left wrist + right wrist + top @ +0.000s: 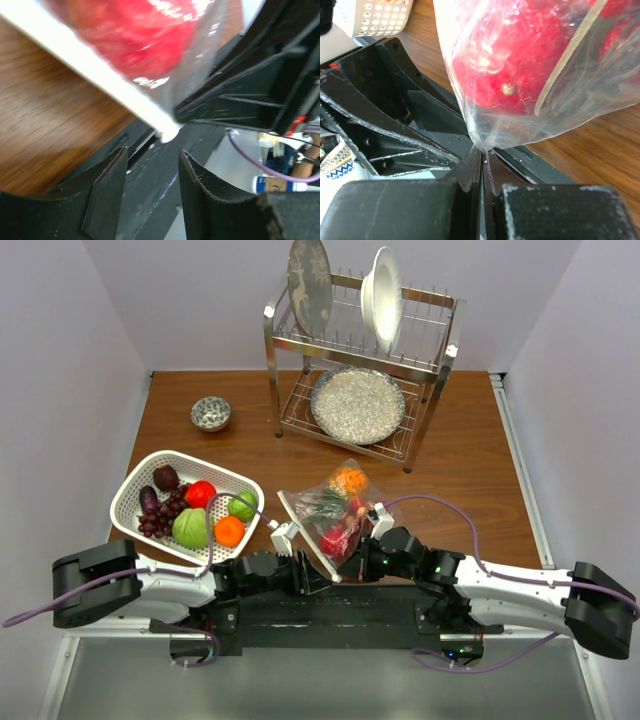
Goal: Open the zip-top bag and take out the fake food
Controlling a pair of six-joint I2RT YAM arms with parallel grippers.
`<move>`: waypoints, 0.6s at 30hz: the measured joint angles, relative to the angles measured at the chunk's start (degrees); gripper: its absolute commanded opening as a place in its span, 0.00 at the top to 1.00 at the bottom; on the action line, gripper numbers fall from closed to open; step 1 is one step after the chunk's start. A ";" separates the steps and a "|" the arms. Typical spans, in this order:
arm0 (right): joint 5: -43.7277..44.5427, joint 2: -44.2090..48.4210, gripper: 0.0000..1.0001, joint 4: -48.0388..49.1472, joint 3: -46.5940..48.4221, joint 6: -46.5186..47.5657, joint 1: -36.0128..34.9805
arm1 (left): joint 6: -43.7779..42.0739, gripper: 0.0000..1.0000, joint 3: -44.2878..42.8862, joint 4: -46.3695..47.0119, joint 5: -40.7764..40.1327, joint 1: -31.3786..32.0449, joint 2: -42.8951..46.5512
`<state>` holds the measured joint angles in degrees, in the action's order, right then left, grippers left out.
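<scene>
**Top external view: your right arm is pinching the bag, your left is waiting open**

You are holding the clear, crinkly plastic zip-top bag above the brown wooden table, near its front edge and between your two arms. The bag is leaning, with its white zip strip running diagonally down its left side toward the arm bases. The glossy plastic fake food is sitting inside it: an orange piece on top, green leafy bits in the middle and red pieces lower down.

On the right wrist camera, your right gripper is squeezing a gathered corner of the bag, its jaws pressed together on the plastic just under a large red piece.

On the left wrist camera, your left gripper is standing with its jaws apart and gripping nothing. The end of the zip strip is hanging just above the gap.

Left of the bag, a white slotted plastic basket is holding more fruit.
</scene>
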<state>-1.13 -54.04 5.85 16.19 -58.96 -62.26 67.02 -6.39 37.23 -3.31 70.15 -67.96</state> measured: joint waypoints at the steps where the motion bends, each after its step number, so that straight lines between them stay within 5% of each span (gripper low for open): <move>1: -0.07 -0.26 1.00 0.20 0.00 -0.20 0.00 | 0.09 0.50 0.02 1.38 -0.04 0.00 -0.66; 18: -0.76 -1.20 1.00 2.93 0.74 -2.69 0.02 | 1.14 0.57 0.04 14.49 -0.15 0.04 -6.14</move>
<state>-1.89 -55.24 8.78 16.93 -61.65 -62.24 68.16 -6.35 51.72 -3.46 70.19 -74.11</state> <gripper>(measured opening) 0.008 0.465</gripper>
